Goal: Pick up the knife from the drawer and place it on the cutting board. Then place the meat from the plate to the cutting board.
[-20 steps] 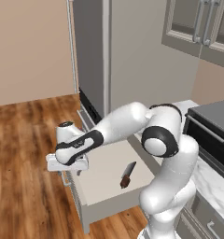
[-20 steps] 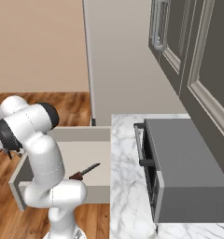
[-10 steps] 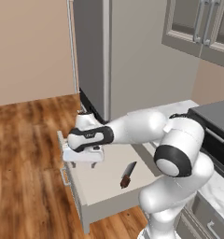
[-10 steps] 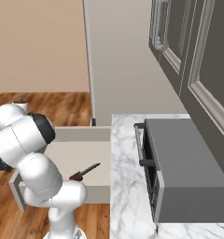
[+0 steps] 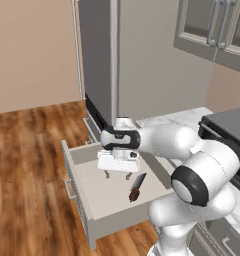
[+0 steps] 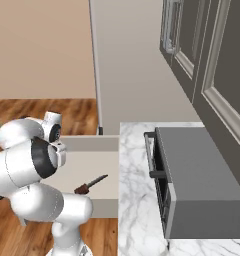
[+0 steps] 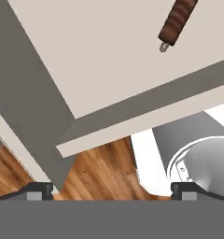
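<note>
**Hand swings in over the open drawer, knife not yet touched**

Over the last second the arm has swung from outside the drawer's front edge to above its pale floor. The hand (image 5: pixel 118 174) now hangs over the far part of the drawer (image 5: pixel 99 197), fingers spread wide and holding nothing. That puts it in reach of the first pick, though it probably still has to shift nearer and to the right, then come down.

One knife (image 5: pixel 137 186) lies flat on the drawer floor, just near and right of the hand, handle toward the drawer front. The hand view catches its ribbed brown handle end (image 7: pixel 178 21).

Count: one drawer, pulled open; one knife; one dark appliance (image 6: pixel 199 185) on the marble worktop (image 6: pixel 137 210).
</note>
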